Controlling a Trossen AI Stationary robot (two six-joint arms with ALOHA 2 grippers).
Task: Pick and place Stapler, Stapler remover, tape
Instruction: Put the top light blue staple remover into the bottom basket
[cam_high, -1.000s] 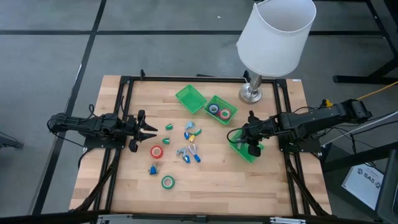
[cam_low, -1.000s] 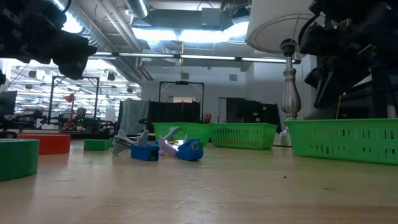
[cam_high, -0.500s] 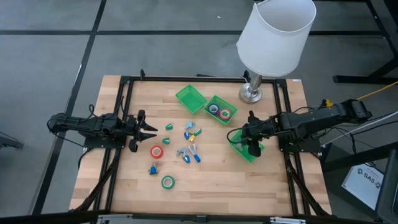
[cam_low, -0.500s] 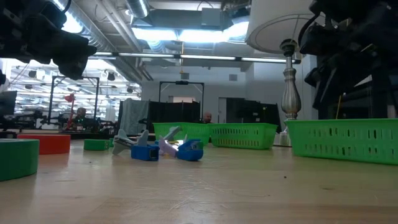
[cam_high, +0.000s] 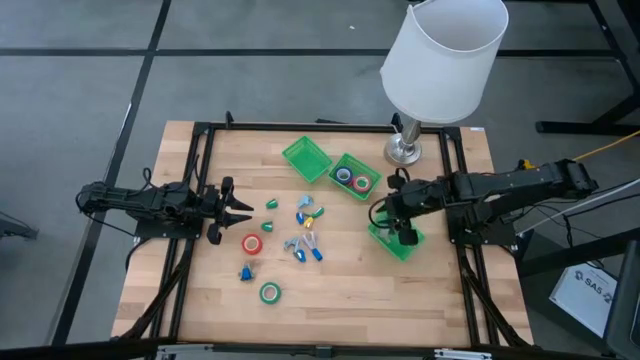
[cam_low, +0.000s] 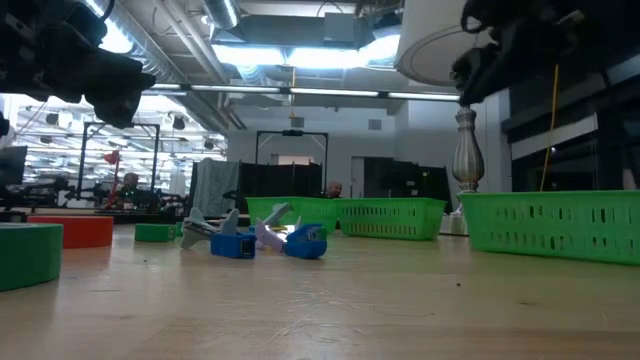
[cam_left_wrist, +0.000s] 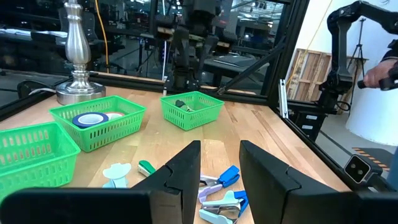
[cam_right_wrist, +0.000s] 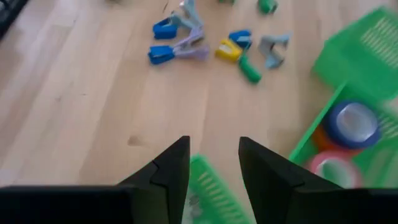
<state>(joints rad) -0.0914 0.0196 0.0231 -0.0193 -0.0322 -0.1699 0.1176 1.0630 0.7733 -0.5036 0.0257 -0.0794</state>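
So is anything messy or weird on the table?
Nothing looks broken or spilled. Small tools lie jumbled mid-table, and loose tape rolls sit apart: a red one and a green one. Three green trays stand at different angles, one under the right gripper.

In the low view a green tape roll at the left edge is cut off by the frame. The lamp shade covers part of its own stem in the high view. In the right wrist view the nearest green tray is partly hidden behind the fingers, and the small items on the bench are blurred.
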